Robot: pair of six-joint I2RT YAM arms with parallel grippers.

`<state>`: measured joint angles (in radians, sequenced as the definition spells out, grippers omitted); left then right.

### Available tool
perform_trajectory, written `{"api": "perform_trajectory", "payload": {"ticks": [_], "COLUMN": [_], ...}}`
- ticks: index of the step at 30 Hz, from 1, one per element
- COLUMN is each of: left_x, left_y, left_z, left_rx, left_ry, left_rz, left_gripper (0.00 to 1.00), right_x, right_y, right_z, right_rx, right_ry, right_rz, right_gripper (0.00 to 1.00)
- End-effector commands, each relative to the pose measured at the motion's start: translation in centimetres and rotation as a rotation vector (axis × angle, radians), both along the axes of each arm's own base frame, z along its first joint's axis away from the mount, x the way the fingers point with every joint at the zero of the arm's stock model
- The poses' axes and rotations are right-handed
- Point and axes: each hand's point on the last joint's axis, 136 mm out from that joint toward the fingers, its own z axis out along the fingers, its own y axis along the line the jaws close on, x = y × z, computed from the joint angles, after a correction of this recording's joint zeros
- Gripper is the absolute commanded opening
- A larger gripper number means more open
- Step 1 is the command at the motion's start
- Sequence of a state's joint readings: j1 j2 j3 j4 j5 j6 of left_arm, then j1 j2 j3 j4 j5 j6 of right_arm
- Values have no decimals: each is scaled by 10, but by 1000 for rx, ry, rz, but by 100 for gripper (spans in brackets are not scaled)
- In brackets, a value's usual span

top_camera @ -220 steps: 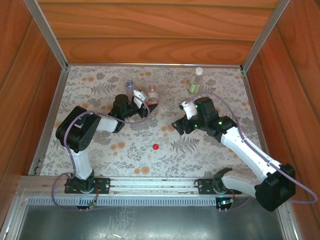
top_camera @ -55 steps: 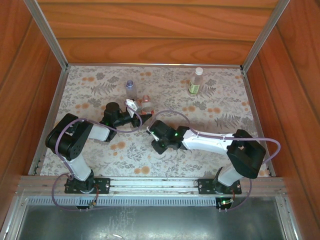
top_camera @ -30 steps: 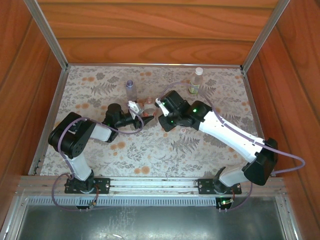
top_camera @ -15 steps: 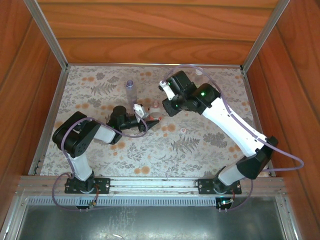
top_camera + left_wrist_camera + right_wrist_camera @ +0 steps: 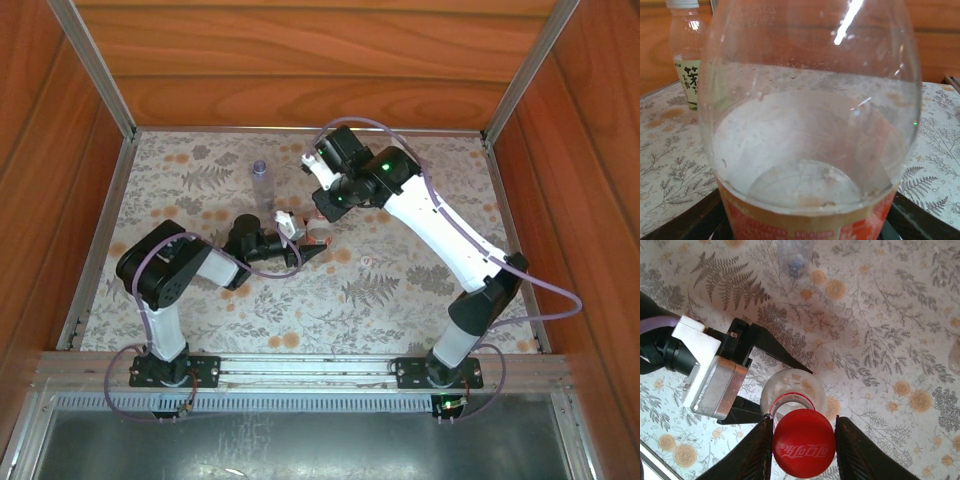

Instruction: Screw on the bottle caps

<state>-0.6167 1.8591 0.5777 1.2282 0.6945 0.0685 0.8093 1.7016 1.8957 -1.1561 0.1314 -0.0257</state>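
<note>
A floral-patterned table [image 5: 420,300] sits inside a wooden enclosure with metal rails at its edges. The right gripper [image 5: 804,460] is closed part-way on the red cap [image 5: 804,447], one finger on each side of the rim. The cap's printed top faces the wrist camera, so its open side points down. Directly beneath, and set a little beyond the fingertips, stands the red-and-white labelled bottle [image 5: 790,390]. Its open mouth shows past the cap's far edge, so cap and neck are not quite in line. I cannot tell whether the cap already touches the rim.

The bottle stands upright, its long axis running along the right gripper's own line of approach. The left gripper [image 5: 305,243] has its jaws part-way closed around the bottle low down, at the label [image 5: 805,225], with a dark finger [image 5: 912,220] on either side.

The right arm is the one placed to act. It reaches far forward from its base and across toward the left arm, with the wrist bent so the fingers point down at the table. The left arm is folded, elbow raised and forearm low and level.

The bluish bottle [image 5: 795,255] stands well beyond the right fingertips. The yellow-green labelled bottle [image 5: 685,55] stands off to the left gripper's left, behind the held bottle
</note>
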Motion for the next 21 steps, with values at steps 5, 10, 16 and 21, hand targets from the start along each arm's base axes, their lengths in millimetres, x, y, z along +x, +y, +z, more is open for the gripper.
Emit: {"api": "perform_trajectory", "payload": {"ticks": [5,10,16,21], "left_x": [-18,-17,-17,-18], "left_y": [1,1,1,2], "left_z": [-51,-51,-52,-52], "left_rx": [97,93,90,89], "left_ry": [182,182,184,182], "left_rz": [-36,-32,-33,-34], "left_gripper": [64,63,60,56], "right_x": [0,0,2,3], "right_y": [-1,2,3,4], "right_z": [-9,-12,-13,-15], "right_rx": [-35,-38,-43,-46], "right_ry": [31,41,38,38], "right_rz": [22,28,30,31], "right_gripper": [38,38,39,38]}}
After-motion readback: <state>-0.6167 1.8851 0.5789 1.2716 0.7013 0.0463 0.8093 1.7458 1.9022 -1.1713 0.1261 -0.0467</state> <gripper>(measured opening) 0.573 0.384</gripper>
